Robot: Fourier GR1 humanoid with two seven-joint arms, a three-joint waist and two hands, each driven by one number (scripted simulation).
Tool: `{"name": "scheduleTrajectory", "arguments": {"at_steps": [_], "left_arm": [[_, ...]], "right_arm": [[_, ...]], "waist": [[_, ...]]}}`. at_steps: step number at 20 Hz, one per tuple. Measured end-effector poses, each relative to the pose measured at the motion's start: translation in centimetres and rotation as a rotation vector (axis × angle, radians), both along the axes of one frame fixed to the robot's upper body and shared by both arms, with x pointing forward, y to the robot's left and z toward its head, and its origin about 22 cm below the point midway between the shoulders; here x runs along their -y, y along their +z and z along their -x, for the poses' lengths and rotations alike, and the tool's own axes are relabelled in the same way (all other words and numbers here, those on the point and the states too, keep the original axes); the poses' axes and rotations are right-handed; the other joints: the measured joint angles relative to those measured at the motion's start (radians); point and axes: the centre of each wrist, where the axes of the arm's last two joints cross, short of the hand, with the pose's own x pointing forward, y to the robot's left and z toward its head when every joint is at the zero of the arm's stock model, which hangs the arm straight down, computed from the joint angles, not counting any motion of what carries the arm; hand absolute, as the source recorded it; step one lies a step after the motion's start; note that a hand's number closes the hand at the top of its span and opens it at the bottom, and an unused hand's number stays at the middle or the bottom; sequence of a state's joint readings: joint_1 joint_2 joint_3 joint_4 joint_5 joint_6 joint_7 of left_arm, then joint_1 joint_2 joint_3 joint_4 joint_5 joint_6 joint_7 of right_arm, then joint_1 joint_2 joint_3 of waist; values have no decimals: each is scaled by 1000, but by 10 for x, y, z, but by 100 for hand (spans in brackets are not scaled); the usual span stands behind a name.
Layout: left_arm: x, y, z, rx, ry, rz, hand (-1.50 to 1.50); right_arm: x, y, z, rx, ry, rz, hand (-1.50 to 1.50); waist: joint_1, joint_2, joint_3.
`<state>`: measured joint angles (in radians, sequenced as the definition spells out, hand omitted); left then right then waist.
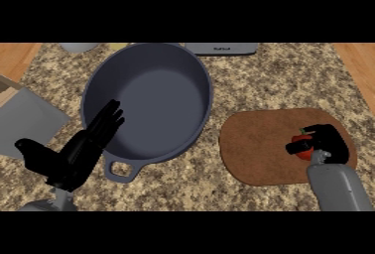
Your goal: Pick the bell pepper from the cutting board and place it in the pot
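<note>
Red bell pepper (302, 145) on the brown cutting board (264, 149), right hand (322, 141) curled round it from above. Just left, dark pot (157, 144), left hand (77, 151) open at its rim, fingers straight. Beyond, a grey appliance (219, 48) with unreadable lettering; grey slab (26, 121) at left.

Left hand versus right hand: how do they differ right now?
The left hand is open with straight fingers, beside the pot near its handle, holding nothing. The right hand is curled round the red bell pepper over the cutting board. The left sits off the board; the right is above it. Both are black on grey forearms.
</note>
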<state>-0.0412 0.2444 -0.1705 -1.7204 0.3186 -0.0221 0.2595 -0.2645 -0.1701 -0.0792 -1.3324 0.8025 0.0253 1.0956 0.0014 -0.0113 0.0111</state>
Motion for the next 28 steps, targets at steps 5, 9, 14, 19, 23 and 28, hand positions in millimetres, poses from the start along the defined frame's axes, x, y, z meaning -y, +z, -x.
{"name": "scheduleTrajectory", "arguments": {"at_steps": [5,9,14,19,23,28], "left_arm": [[-3,-3,-2,15,-2,0,0],[0,-2,1,4,6,1,0],[-1,0,3,-18,1,-3,0],[3,1,1,-22,-5,-7,0],[-1,0,1,-20,9,-10,0],[-6,1,1,-31,23,-10,0]], "right_arm": [[3,-6,-1,14,12,10,150],[-7,-8,-6,22,32,39,150],[-78,-17,16,71,346,60,150],[-154,-23,60,119,713,98,150],[-189,-15,108,167,824,145,150],[-201,15,144,316,816,284,150]], "waist": [[2,-1,1],[3,-1,0],[3,-5,-7],[5,-6,-7],[-7,-6,-4],[-19,-7,-3]]}}
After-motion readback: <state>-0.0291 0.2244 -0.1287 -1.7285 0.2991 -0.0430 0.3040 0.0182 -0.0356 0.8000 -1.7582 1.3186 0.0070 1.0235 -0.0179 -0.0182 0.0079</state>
